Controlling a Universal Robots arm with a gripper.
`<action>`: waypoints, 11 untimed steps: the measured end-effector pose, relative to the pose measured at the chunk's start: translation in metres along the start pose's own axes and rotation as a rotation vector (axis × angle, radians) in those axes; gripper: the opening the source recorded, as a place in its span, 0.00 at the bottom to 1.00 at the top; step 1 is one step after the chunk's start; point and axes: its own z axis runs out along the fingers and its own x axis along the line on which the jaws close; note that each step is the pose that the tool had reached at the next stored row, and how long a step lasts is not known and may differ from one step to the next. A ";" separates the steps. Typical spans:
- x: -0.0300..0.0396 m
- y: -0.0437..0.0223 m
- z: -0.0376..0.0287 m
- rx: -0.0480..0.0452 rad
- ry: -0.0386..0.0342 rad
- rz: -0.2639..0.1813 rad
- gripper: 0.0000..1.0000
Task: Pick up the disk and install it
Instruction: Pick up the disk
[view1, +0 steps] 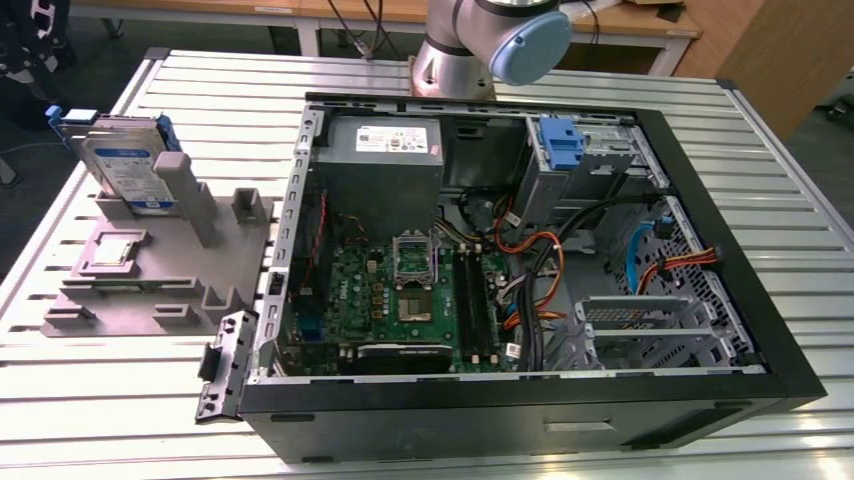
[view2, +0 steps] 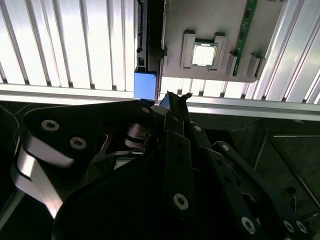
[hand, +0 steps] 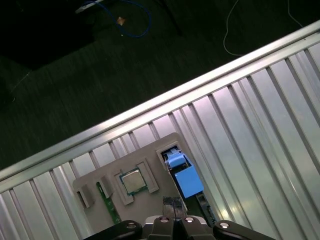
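One claw (hand: 173, 204), fingers together and empty, hangs over one grey holder (view1: 167, 270) where the one disk (view1: 127, 165) stands upright, exterior view's upper left, beside one open computer case (view1: 790, 335) on the surface (view1: 107, 400)

Robotics lab or workshop. Ribbed aluminium counter (view1: 747, 140) carries open PC case (view1: 534, 405), boards and wiring bare. Robot arm (view1: 487, 40) mounted at counter's far edge. Grey parts fixture (view1: 160, 290) beside case. Wooden benches (view1: 334, 12) beyond. Dark carpet (hand: 60, 75), loose blue cable (hand: 137, 20).
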 end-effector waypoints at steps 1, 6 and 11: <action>0.0000 0.0000 0.0000 0.0000 0.0000 0.000 0.10; 0.0000 0.0000 0.0000 0.0000 0.0000 -0.001 0.10; 0.0000 0.0000 0.0000 0.0000 0.0009 -0.019 0.10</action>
